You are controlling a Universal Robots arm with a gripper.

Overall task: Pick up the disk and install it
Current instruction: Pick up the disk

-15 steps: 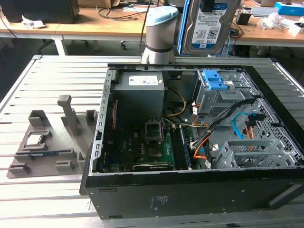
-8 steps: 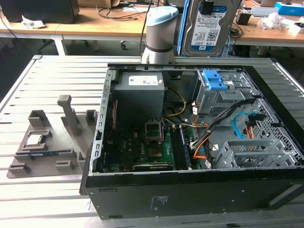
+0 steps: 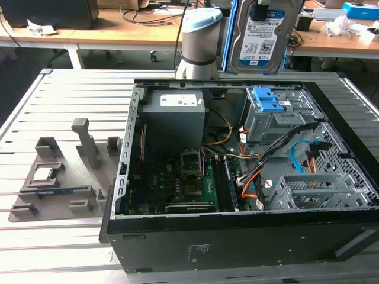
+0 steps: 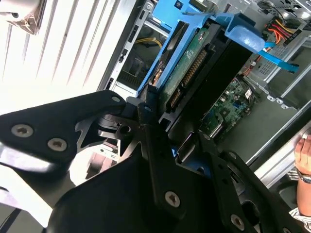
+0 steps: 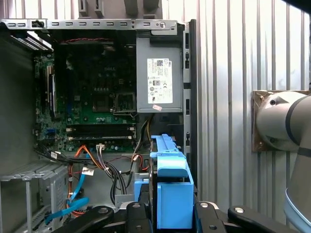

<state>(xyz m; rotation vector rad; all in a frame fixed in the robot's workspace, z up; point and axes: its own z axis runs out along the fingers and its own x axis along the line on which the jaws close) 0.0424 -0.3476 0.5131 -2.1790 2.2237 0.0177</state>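
Observation:
The disk (image 3: 259,36), silver-grey with a white-and-blue label and a blue carrier frame, hangs upright in the air behind the open computer case (image 3: 237,242), above its back right corner. In the second wrist view my gripper (image 4: 177,141) is shut on the disk (image 4: 194,68), whose green circuit-board side shows between the black fingers (image 4: 146,124). In the first wrist view the disk's blue frame (image 5: 170,187) sits edge-on between the fingers (image 5: 133,216), over the case's edge next to the power supply (image 5: 159,82).
Inside the case are the grey power supply (image 3: 173,115), the motherboard (image 3: 177,183), a grey drive cage with a blue latch (image 3: 266,103) and a second metal cage (image 3: 314,189) among loose cables. A grey fixture (image 3: 59,177) lies on the exterior view's left. A person's hand (image 4: 303,155) rests nearby.

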